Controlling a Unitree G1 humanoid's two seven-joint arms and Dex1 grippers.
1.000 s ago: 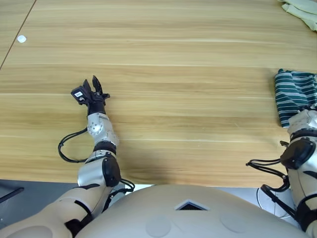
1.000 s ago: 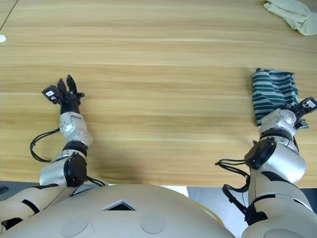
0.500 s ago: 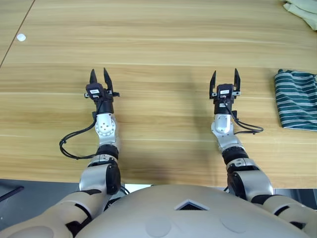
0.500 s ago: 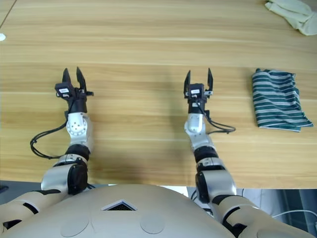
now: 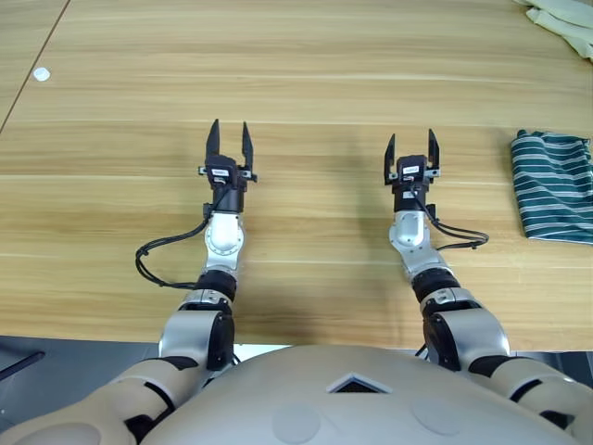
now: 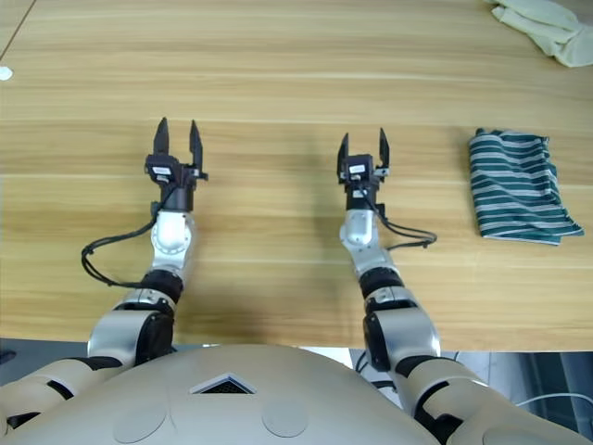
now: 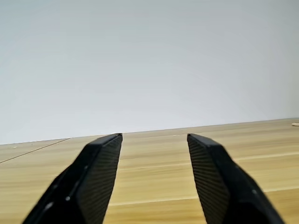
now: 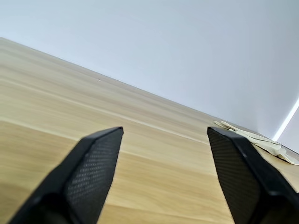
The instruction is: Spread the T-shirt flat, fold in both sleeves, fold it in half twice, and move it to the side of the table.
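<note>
The T-shirt (image 5: 552,184), dark green with white stripes, lies folded into a small rectangle at the table's right edge. My left gripper (image 5: 229,138) is opening above bare wood left of centre, its fingers (image 7: 98,177) apart and pointing at the far side. My right gripper (image 5: 410,150) stands open the same way right of centre, a good hand's width left of the shirt, its fingertips (image 8: 96,163) spread with nothing between them. Both forearms are held above the table.
A pale beige cloth (image 6: 542,26) lies bunched at the far right corner of the wooden table (image 5: 306,83). A small white disc (image 5: 41,73) sits at the far left. A dark seam (image 5: 32,65) marks the table's left edge. Black cables loop beside both wrists.
The right arm left the folded shirt and swung in to the table's centre-right. The left gripper turned upright and slid right toward the middle. The shirt stayed put.
</note>
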